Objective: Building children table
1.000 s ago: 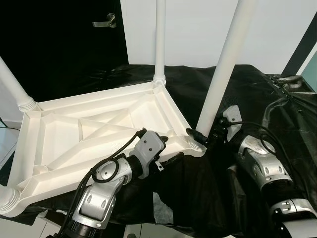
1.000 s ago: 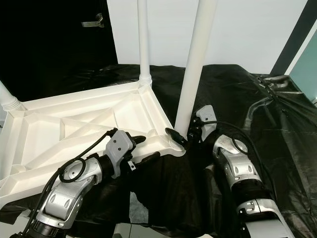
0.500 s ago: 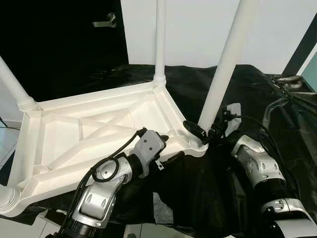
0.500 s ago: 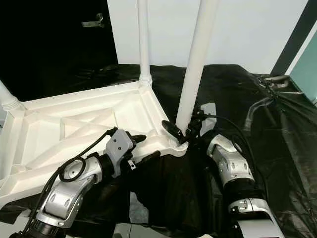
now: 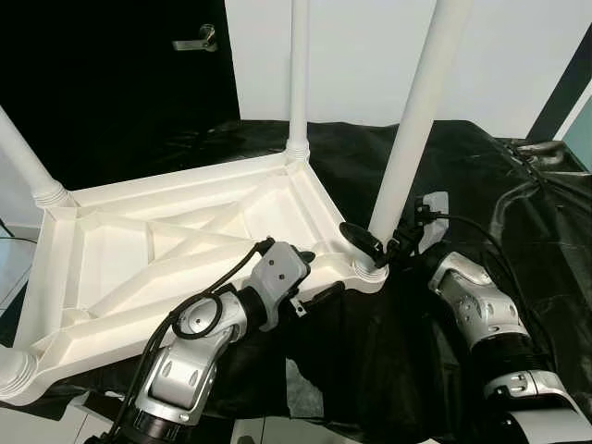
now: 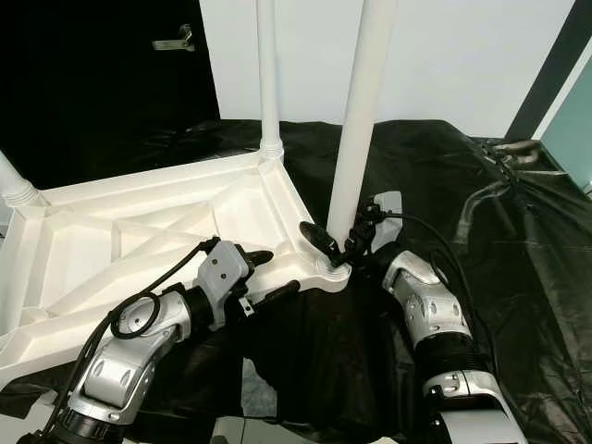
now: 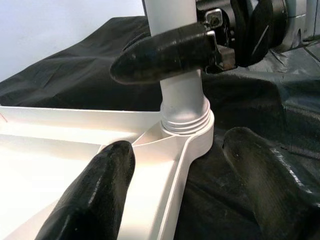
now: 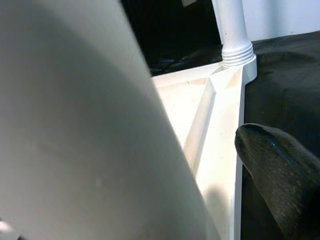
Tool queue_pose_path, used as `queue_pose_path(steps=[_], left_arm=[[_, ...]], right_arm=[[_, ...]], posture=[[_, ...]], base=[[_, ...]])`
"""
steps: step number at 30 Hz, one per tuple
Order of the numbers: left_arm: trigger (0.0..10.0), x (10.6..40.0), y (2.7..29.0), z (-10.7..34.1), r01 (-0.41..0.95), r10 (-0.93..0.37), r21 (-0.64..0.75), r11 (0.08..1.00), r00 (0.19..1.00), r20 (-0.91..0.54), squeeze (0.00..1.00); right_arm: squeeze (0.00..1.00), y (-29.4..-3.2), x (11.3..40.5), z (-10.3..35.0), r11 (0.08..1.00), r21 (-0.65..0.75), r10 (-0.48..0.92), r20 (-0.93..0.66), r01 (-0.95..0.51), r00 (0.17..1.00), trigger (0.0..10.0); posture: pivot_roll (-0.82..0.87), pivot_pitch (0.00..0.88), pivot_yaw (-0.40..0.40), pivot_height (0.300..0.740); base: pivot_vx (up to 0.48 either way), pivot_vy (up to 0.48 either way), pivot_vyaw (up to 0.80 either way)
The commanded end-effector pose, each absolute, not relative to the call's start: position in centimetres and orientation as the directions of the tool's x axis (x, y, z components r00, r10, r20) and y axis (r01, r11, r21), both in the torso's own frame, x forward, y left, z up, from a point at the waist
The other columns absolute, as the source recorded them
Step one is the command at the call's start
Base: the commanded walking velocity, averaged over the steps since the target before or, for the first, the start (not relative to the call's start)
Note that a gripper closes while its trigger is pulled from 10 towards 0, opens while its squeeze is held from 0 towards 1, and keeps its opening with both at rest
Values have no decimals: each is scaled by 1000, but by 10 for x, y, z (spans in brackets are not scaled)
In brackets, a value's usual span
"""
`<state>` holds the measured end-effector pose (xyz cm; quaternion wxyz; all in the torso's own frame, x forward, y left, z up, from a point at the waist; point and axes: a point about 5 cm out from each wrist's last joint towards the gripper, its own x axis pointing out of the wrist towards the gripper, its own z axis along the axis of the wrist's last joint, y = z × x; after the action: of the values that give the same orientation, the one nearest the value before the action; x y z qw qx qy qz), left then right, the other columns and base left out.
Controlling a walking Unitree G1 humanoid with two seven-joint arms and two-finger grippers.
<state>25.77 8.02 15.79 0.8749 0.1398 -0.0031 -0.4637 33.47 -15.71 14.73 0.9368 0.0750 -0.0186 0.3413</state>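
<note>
A white plastic table (image 5: 185, 236) lies upside down on a black cloth, with legs rising from its corners. My right gripper (image 5: 377, 248) is open around the near right leg (image 5: 412, 139) just above its threaded socket; one black finger (image 7: 160, 55) lies across the leg. The leg stands almost upright. My left gripper (image 5: 316, 277) is open and straddles the table's near rim beside that corner. One of its fingers (image 7: 95, 190) sits over the inner panel, the other (image 7: 265, 185) over the cloth outside.
The far leg (image 5: 298, 74) and the left leg (image 5: 23, 162) stand in their sockets. Black cloth (image 5: 518, 213) covers the surface, with crumpled folds at the right. A dark door with a handle (image 5: 196, 39) and a white wall stand behind.
The near right leg has barely moved, with my right gripper shifting slightly around its base. My left gripper has stayed at the rim.
</note>
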Motion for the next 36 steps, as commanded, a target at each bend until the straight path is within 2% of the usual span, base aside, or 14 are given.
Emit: queue_pose_path(steps=[1,13,15,16,19,21,22,23,24,36], left_arm=[[10000,260,81,157,785,-787,254,565,605,-120,0],[10000,259,81,156,787,-789,255,561,602,-122,0],[10000,260,80,156,787,-789,254,562,602,-121,0],[10000,260,80,156,787,-789,254,562,602,-121,0],[10000,260,79,157,785,-788,253,565,604,-115,0],[10000,260,79,157,785,-788,253,565,604,-115,0],[10000,260,78,157,785,-788,252,566,605,-114,0],[10000,260,78,157,785,-788,252,566,605,-114,0],[10000,260,78,156,782,-785,248,572,609,-111,0],[10000,256,78,154,776,-778,237,584,619,-108,0]], right_arm=[[0,-157,336,151,758,143,629,100,-637,771,10000],[0,-157,337,151,775,93,620,82,-625,780,10000],[0,-159,340,154,800,-17,600,54,-600,798,10000],[0,-159,340,154,800,-17,600,54,-600,798,10000],[0,-163,345,152,787,-352,526,-48,-508,849,10000],[0,-163,345,152,787,-352,526,-48,-508,849,10000],[0,-164,347,152,773,-418,500,-62,-478,864,10000],[0,-164,347,152,773,-418,500,-62,-478,864,10000],[0,-169,351,151,767,-488,437,-79,-417,896,10000],[0,-167,350,147,734,-528,454,-86,-427,887,10000]], posture=[[73,0,-8,740],[68,0,-8,740],[66,0,-11,740],[66,0,-11,740],[64,0,-21,740],[64,0,-21,740],[64,0,-21,740],[64,0,-21,740],[68,0,-30,740],[71,0,-42,740]], base=[[0,0,0],[0,0,0],[0,0,0],[0,0,0],[0,0,0],[0,0,0],[0,0,0],[0,0,0],[0,0,0],[0,0,0]])
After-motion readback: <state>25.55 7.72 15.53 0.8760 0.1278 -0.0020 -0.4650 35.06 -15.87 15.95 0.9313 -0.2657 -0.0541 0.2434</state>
